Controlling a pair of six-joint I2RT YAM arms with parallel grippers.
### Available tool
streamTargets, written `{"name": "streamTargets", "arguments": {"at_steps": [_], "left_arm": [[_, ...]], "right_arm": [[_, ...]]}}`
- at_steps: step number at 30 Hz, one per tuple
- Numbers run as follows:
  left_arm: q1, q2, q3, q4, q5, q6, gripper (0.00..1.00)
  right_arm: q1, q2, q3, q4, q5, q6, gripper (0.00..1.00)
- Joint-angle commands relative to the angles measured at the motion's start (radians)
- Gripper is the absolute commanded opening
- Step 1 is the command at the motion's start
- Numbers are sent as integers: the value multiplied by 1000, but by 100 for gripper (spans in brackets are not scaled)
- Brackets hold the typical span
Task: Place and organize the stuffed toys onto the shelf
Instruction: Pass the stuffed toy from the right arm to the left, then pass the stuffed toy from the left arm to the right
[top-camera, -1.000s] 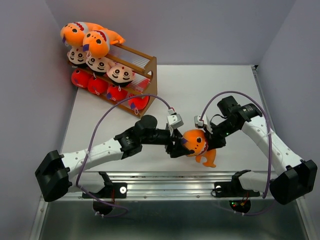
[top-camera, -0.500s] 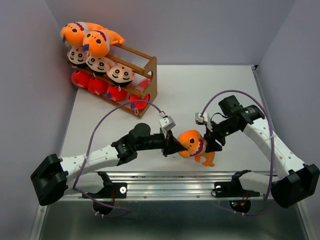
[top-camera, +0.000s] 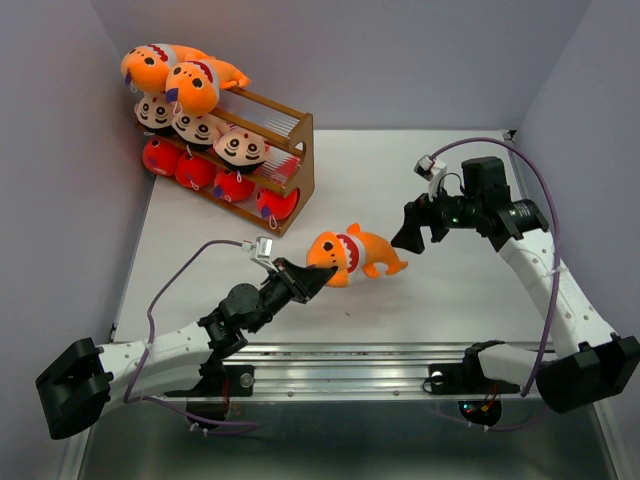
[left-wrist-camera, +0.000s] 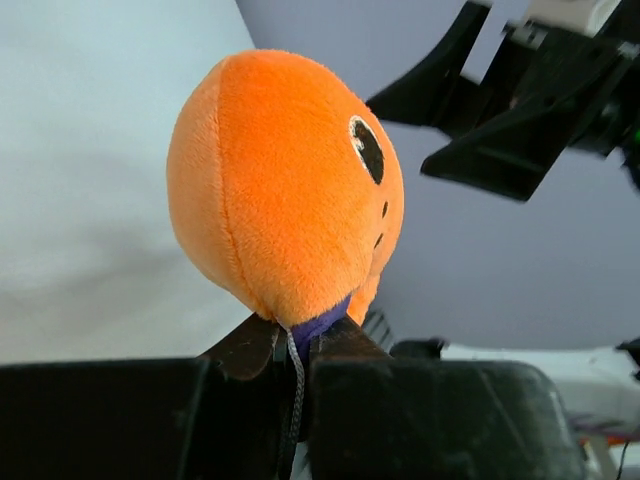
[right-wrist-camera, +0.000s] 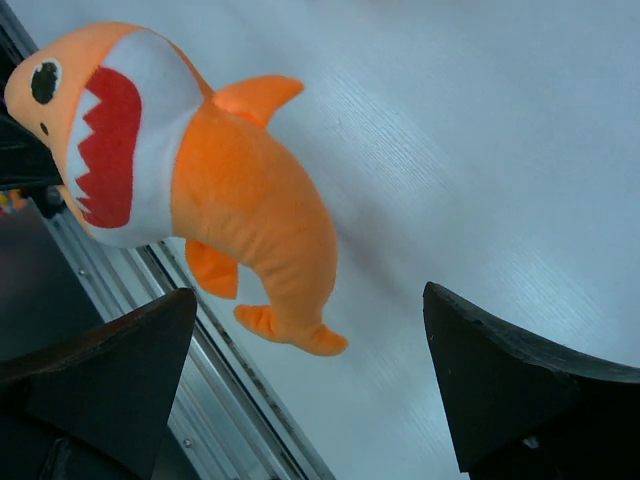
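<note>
Handoff's done: the right gripper (top-camera: 411, 228) has let go and backed off wide open, so the left gripper (top-camera: 319, 275) alone pinches the orange shark (top-camera: 358, 254), probably a right-gripper regrip on the tail next.

White table (top-camera: 440, 170), pale lavender walls (top-camera: 400, 60)

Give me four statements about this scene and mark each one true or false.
1. The left hand grips an orange shark. True.
2. The right hand is shut on that shark. False: it is open and apart from it.
3. Two orange sharks lie on the top tier of the shelf. True.
4. The red sharks fill the middle tier. False: they sit on the bottom tier, and the boys hold the middle one.
</note>
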Motion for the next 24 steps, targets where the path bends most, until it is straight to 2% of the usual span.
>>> {"name": "streamTargets", "arguments": {"at_steps": [1, 7, 13, 16, 17, 19, 22, 23, 24], "left_arm": [[-6, -6, -6, 196, -216, -148, 0], [-9, 70, 23, 286, -227, -182, 0], [-15, 164, 47, 363, -175, -194, 0], [-21, 187, 58, 388, -160, -193, 0], [-21, 192, 61, 394, -157, -193, 0], [-21, 199, 73, 397, -143, -185, 0], [-21, 212, 89, 400, -117, -173, 0], [-21, 216, 96, 400, -109, -170, 0], [-22, 225, 99, 403, -102, -168, 0]], "right_arm": [[-38, 38, -10, 114, -155, 192, 100], [-38, 59, -73, 221, -161, 336, 100], [-38, 78, -94, 300, -196, 323, 98], [-38, 95, -107, 330, -218, 329, 93], [-38, 101, -110, 335, -213, 329, 85], [-38, 122, -107, 326, -216, 303, 81], [-38, 139, -107, 315, -219, 273, 67], [-38, 150, -107, 312, -224, 266, 55], [-38, 153, -107, 309, -226, 259, 48]]}}
